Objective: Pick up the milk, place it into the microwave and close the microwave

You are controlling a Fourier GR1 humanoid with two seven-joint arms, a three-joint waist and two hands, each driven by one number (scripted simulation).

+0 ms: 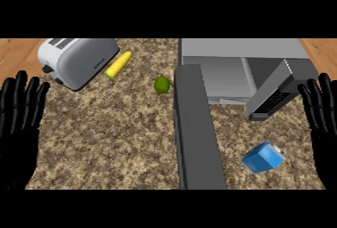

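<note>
Nearest, the left hand [17, 138] is resting at the left edge and the right hand [324, 133] at the right edge, both with fingers standing straight and spread, holding nothing. The blue milk carton [263, 157] is lying tilted on the speckled counter [105, 138], between the right hand and the microwave's open door [195, 133], touching neither. Farther back, a small green fruit [162, 84] is sitting just left of the door. Beyond it, a corn cob [118, 64] is lying beside the toaster [76, 60], and the microwave [244, 55] is standing open at the far right.
</note>
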